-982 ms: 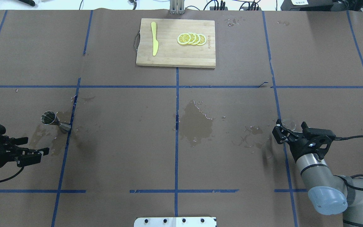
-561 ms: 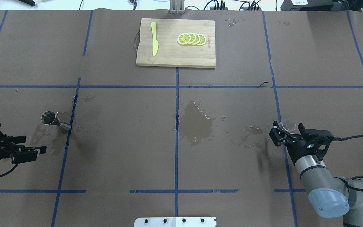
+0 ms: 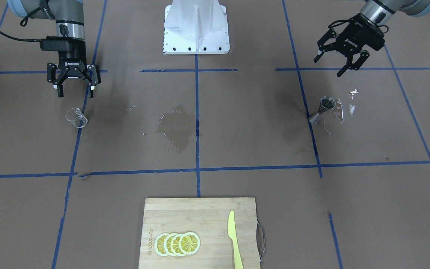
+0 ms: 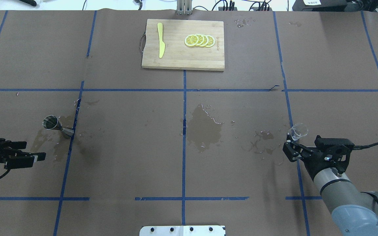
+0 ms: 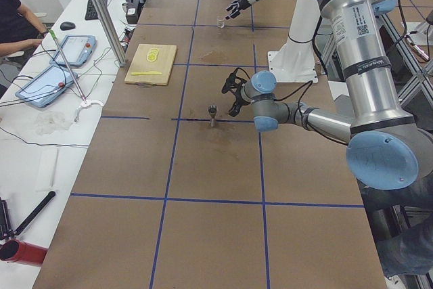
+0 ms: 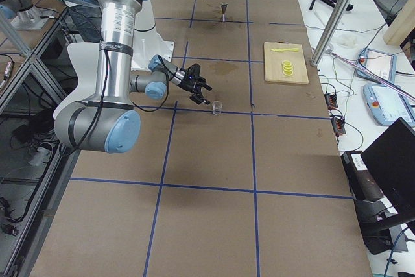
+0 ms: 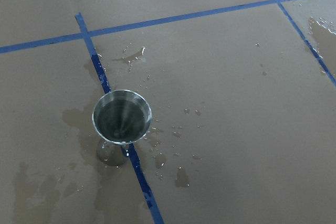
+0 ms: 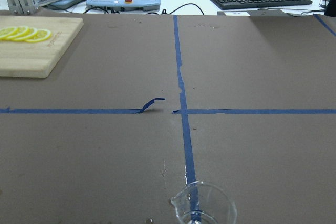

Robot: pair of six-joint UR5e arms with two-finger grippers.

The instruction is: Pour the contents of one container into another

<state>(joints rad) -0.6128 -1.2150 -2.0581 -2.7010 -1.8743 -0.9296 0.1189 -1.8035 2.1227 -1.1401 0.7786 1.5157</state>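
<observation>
The clear glass cup (image 4: 298,131) stands upright on a blue tape line at the table's right, also seen in the front view (image 3: 76,117) and low in the right wrist view (image 8: 202,205). My right gripper (image 3: 75,93) hovers open just behind it, on the robot's side, holding nothing. The steel jigger (image 4: 56,126) stands upright on the wet paper at the left, its upper cone (image 7: 122,121) facing the left wrist camera. My left gripper (image 3: 329,67) is open and empty, behind the jigger and apart from it.
A wooden cutting board (image 4: 176,59) with lemon slices (image 4: 199,40) and a yellow knife (image 4: 160,40) lies at the far middle. Wet patches (image 4: 205,127) darken the brown paper at the centre and around the jigger. The white robot base plate (image 3: 196,26) sits near the robot.
My right gripper has drawn back toward the robot, leaving the glass standing in front of its fingers. My left gripper has risen a little, still apart from the jigger.
</observation>
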